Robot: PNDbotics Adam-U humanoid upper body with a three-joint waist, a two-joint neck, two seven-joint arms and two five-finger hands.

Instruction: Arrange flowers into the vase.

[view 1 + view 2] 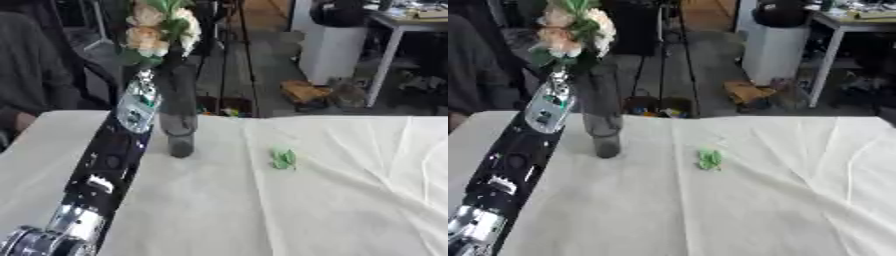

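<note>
The left hand point(138, 67) is masked at upper left by the flowers point(160, 24); whether its fingers are closed cannot be told. The dark vase point(179, 117) stands upright on the cloth-covered surface point(350, 200). A small green piece point(283, 158) lies apart, mid-frame. No writing is legible.

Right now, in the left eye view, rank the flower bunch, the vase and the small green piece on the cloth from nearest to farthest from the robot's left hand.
The left hand is up beside the vase's top; its fingers cannot be made out.
1. Flower bunch: directly above the hand, at the vase's mouth.
2. Vase: dark, upright, just right of the arm.
3. Green piece: lying alone on the white cloth, farther right.
</note>
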